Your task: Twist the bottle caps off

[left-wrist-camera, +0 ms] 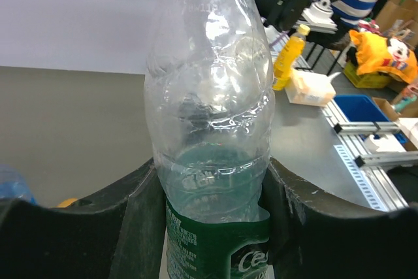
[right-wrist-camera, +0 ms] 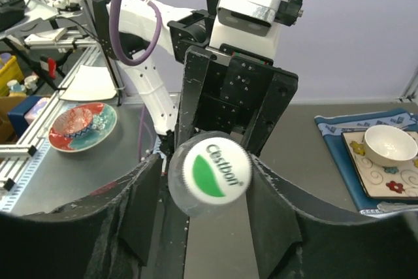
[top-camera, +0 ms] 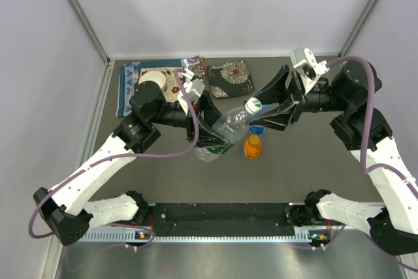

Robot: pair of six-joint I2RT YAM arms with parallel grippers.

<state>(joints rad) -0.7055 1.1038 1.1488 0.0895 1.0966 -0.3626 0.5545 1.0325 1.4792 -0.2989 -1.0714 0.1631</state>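
A clear bottle [top-camera: 232,122] with a green label lies tilted above the table, its cap [top-camera: 253,104] pointing up and right. My left gripper [top-camera: 219,140] is shut on its body; in the left wrist view both fingers press the bottle [left-wrist-camera: 209,96] just above the label, around the left gripper [left-wrist-camera: 212,168]. My right gripper [top-camera: 262,112] stands around the white, green-marked cap [right-wrist-camera: 215,171]. The right gripper [right-wrist-camera: 208,161] is open, with a thin gap on the cap's left and the right finger close against it. The short orange-filled bottle [top-camera: 253,147] stands upright just below.
A blue placemat with a plate and a white bowl [top-camera: 153,83] lies at the back left, the bowl [right-wrist-camera: 390,145] also in the right wrist view. A dark patterned plate [top-camera: 230,78] sits beside it. A bluish object [left-wrist-camera: 12,184] shows at the left wrist view's lower left.
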